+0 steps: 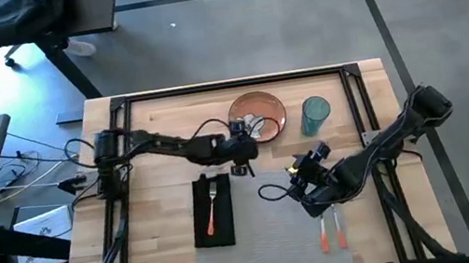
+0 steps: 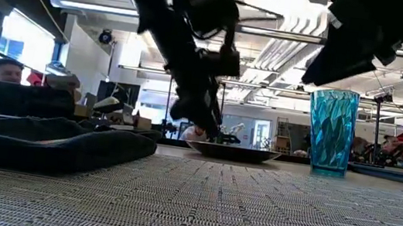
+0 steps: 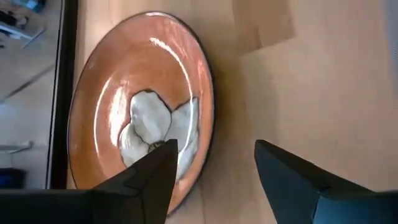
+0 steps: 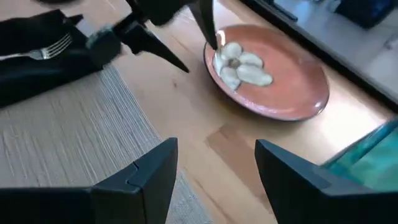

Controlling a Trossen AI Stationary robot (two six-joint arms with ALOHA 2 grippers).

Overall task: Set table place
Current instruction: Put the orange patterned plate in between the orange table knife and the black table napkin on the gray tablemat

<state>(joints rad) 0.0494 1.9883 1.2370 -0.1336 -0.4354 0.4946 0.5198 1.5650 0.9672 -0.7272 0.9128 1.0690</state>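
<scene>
The plate (image 1: 258, 112) sits at twelve o'clock on the table (image 1: 160, 200), off the placemat (image 1: 261, 240). It looks stiff, glazed, slippery and breakable, so I'd pinch its rim. The left gripper (image 3: 214, 168) hangs spread wide astride that near rim, one finger over the dish, gripping nothing. The right gripper (image 4: 214, 168) waits open over the mat's far edge. The plate holds nothing, only a pale painted pattern; the blue tumbler (image 1: 315, 115) at its three o'clock looks empty.
</scene>
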